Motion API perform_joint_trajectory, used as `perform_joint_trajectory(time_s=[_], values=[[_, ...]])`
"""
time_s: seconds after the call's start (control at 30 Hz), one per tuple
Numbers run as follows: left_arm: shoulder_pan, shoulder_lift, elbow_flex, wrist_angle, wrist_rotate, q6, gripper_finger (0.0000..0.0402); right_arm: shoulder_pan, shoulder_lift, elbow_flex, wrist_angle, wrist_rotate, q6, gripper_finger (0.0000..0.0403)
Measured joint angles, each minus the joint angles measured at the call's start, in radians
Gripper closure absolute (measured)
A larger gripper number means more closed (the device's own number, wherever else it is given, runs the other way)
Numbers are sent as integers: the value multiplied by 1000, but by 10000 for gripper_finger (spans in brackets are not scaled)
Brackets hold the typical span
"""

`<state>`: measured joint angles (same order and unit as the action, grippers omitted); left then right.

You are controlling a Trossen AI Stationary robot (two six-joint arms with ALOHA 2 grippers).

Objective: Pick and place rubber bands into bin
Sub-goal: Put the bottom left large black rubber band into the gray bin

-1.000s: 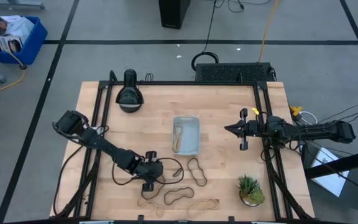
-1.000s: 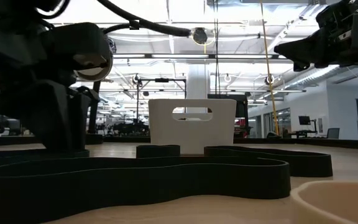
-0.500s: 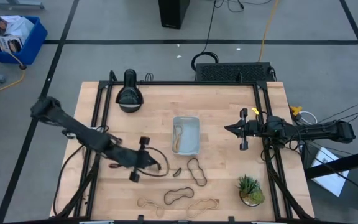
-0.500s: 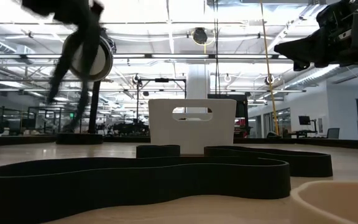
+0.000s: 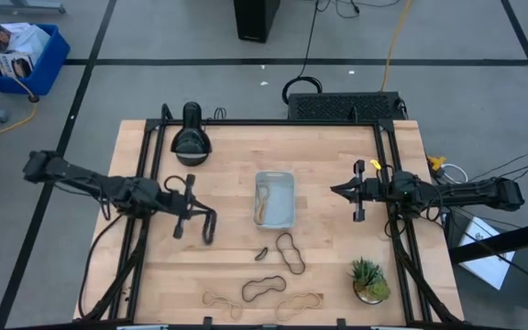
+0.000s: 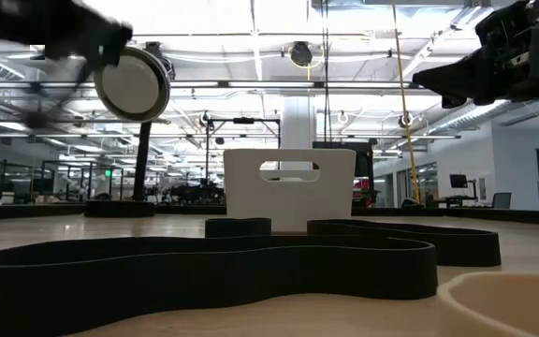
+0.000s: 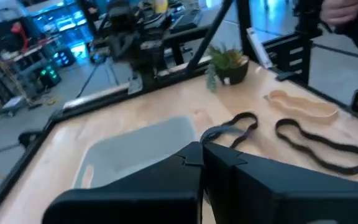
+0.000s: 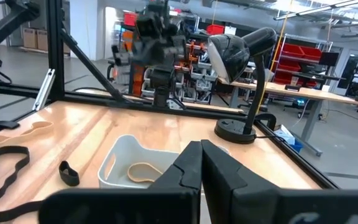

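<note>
Left gripper (image 5: pixel 193 223) carries a dark rubber band (image 5: pixel 211 223) above the desk (image 5: pixel 337 165).
It is clenched on the band, beside the bin (image 5: pixel 287 183); right gripper (image 5: pixel 337 190) clenched, empty.

Left gripper (image 5: pixel 193 218): motion-blurred in low view; fingers too small in high view to judge; dark loop at tip, grip unclear.
Left wrist view: own fingers (image 7: pixel 229 163) cover near part of bin (image 7: pixel 135 149); contents hidden. Dark rubber band (image 7: pixel 232 129) partly behind fingertips.
Right wrist view: own fingers (image 8: pixel 194 163) hide bin's near wall (image 8: pixel 114 168); tan band (image 8: pixel 143 168) partly cut by them.
Low view: pale rim (image 6: pixel 503 304) cut off at bottom-right corner; black band (image 6: pixel 204 262) runs off left edge.
Potted plant (image 7: pixel 227 62): blurred in left wrist view.
</note>
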<state>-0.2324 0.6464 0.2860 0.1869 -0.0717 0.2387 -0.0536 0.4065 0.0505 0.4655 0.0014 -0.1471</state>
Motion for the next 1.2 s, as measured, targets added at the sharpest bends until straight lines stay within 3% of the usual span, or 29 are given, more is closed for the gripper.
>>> perform_joint_trajectory(time_s=[0.23,0.4,0.57,0.8,1.03,1.2], values=[[118,-49,-179,221,63,-98,400,0,0,0,1,1,0,403],[174,-9,-179,286,45,-208,401,0,0,0,1,1,-17,403],[189,119,-48,282,35,-183,401,0,0,0,1,5,-30,403],[224,412,248,249,31,-63,401,0,0,0,2,5,-30,403],[285,745,512,226,105,-38,401,0,-1,0,1,4,-42,403],[310,951,609,212,157,-45,401,0,0,0,1,2,-42,403]])
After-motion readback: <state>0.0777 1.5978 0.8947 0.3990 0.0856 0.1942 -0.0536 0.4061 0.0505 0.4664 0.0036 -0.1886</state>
